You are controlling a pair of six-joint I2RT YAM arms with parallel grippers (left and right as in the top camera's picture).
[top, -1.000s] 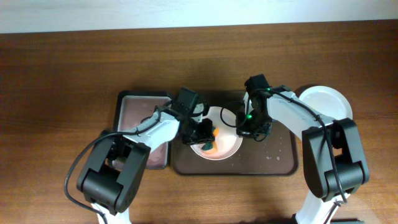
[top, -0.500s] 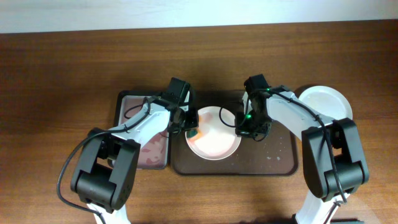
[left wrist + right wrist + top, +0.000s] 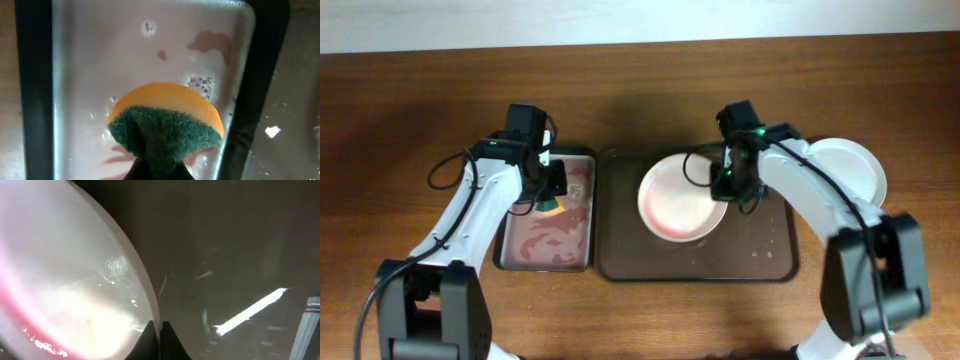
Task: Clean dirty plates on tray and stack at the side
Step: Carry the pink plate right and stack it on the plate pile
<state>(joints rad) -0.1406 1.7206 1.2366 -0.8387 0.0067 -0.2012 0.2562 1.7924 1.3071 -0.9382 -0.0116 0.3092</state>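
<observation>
Overhead showed the right gripper (image 3: pixel 727 186) clamped on the pinkish plate's (image 3: pixel 675 200) right rim over the brown tray (image 3: pixel 765 255), the white plate (image 3: pixel 855 160) just beyond toward the desk's right edge; the left gripper (image 3: pixel 549 192) pinched a sponge (image 3: pixel 551 207).

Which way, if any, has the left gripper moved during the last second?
Yes: the left gripper, holding the sponge, went leftward off the dark brown tray and now sits over the smaller tray.

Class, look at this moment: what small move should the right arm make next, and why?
Probably lift the pink plate off the brown tray and start toward the white plate at the side. The right gripper is shut on its rim, it looks mostly wiped, and the left gripper holds the sponge over the small tray.
</observation>
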